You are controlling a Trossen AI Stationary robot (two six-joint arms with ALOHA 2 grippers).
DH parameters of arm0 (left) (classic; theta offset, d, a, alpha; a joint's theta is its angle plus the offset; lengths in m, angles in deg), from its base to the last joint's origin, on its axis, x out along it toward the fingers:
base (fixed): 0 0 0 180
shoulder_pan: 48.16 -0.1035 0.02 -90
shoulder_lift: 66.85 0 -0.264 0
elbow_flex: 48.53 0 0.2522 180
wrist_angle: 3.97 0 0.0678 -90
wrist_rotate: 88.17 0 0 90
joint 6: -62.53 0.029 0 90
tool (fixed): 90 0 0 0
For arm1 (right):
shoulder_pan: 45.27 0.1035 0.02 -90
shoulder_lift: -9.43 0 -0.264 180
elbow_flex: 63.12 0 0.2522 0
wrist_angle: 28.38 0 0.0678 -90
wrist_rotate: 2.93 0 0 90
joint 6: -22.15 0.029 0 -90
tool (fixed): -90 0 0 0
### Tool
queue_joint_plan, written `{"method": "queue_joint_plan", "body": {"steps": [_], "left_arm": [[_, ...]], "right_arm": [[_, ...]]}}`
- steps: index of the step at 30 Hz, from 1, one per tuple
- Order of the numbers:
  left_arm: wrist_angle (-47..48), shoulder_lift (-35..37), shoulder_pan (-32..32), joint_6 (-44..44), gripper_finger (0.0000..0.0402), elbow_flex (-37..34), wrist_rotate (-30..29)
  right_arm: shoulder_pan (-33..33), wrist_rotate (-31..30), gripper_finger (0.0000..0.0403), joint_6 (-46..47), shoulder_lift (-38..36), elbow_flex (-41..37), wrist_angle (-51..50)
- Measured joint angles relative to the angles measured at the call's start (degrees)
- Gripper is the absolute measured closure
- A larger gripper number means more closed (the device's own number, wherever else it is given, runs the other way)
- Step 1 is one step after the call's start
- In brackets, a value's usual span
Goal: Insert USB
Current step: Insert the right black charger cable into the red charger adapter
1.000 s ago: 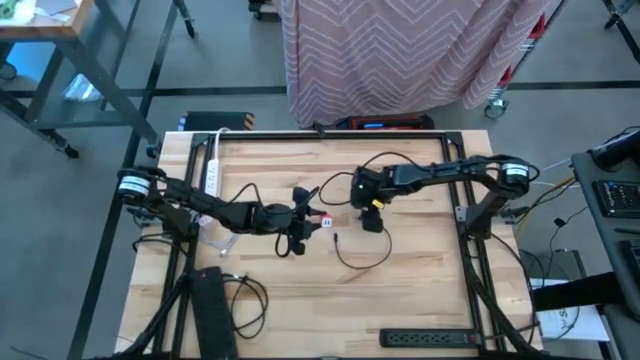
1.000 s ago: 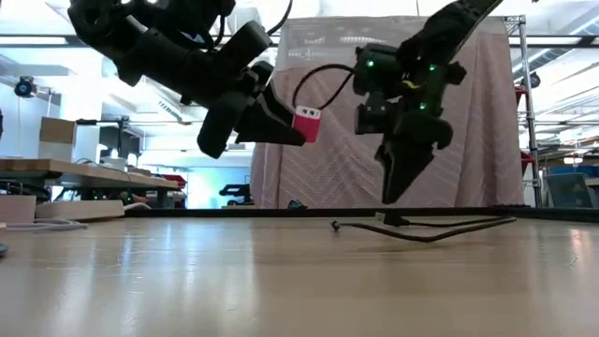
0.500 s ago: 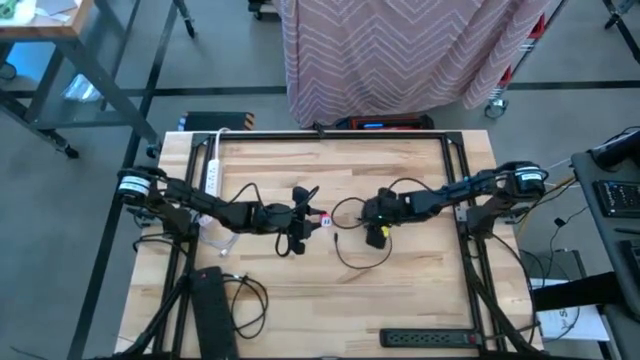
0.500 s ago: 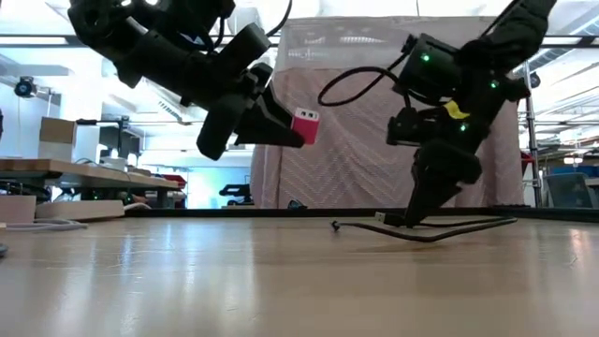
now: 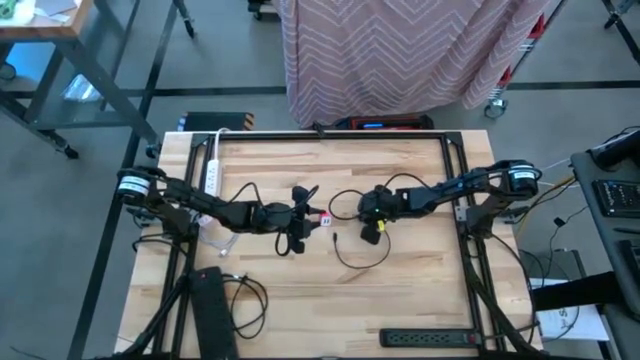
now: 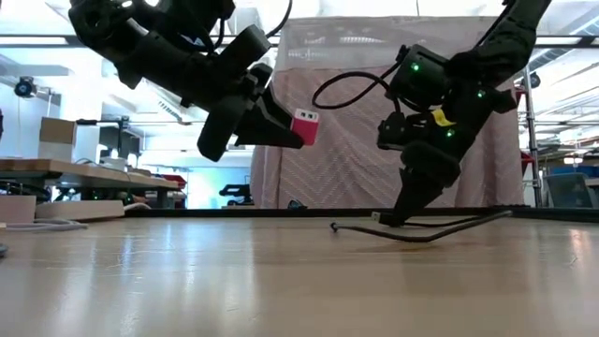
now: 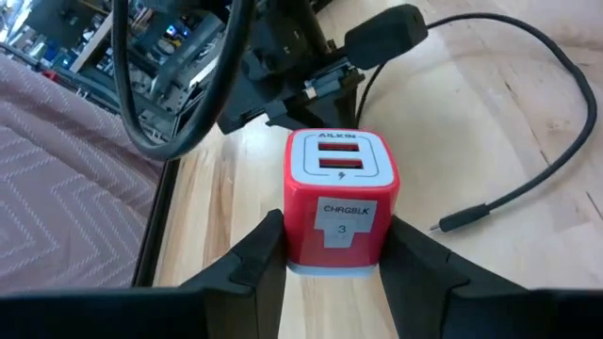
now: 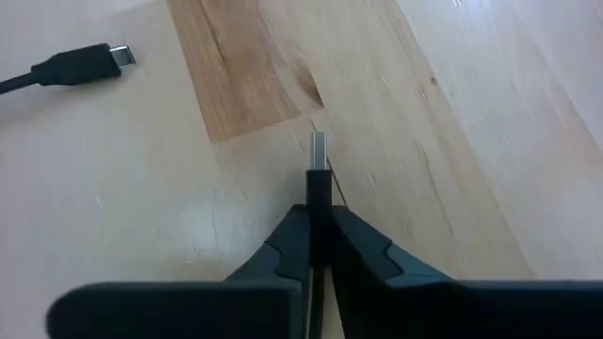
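Two arms meet near the middle of the wooden table (image 5: pixel 300 290), and the red charger (image 7: pixel 340 201) between them is the thing to go by. Holding it is the left gripper (image 6: pixel 281 126), fingers pressed to its sides and clamped on it, keeping it lifted clear of the wood with its two white-faced sockets pointing mostly upward. Just right of the charger, the right gripper (image 8: pixel 318 212) is down low at the table, fingers pinched tight on the black USB plug (image 8: pixel 318 162), whose metal tip sticks out past the fingertips just above the wood. From that plug the black cable (image 6: pixel 440 229) trails along the table, its small far connector (image 8: pixel 80 64) lying loose near the charger.
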Motion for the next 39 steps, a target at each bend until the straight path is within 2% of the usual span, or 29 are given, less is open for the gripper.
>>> {"method": "queue_joint_plan", "body": {"steps": [3, 8, 15, 19, 27, 39], "left_arm": [[-0.42, 0.0, -0.07, 1.97, 0.0276, 0.0, -0.62], [0.74, -1.6, -0.23, 11.49, 0.0276, 1.95, -9.24], [2.79, -8.84, -0.46, 25.71, 0.0276, 10.81, -16.48], [8.56, -13.35, -0.5, 28.13, 0.0276, 16.91, -22.06], [9.55, -16.47, -0.48, 25.58, 0.0276, 21.49, -21.42], [9.7, -16.02, -0.2, 25.23, 0.0276, 21.4, -21.84]], "right_arm": [[-0.05, 1.33, 0.0388, 2.85, -2.49, 1.35, -2.65], [0.55, 4.01, 0.0397, 10.01, -7.39, 8.11, -11.74], [0.52, 13.07, 0.0397, 26.3, -8.69, 17.91, -23.66], [0.48, 13.3, 0.0397, 30.89, -8.54, 21.95, -29.69], [-0.06, 13.13, 0.0398, 33.42, -8.21, 26.3, -32.33], [-2.78, 12.25, 0.0398, 35.37, -7.76, 26.19, -32.98]]}}
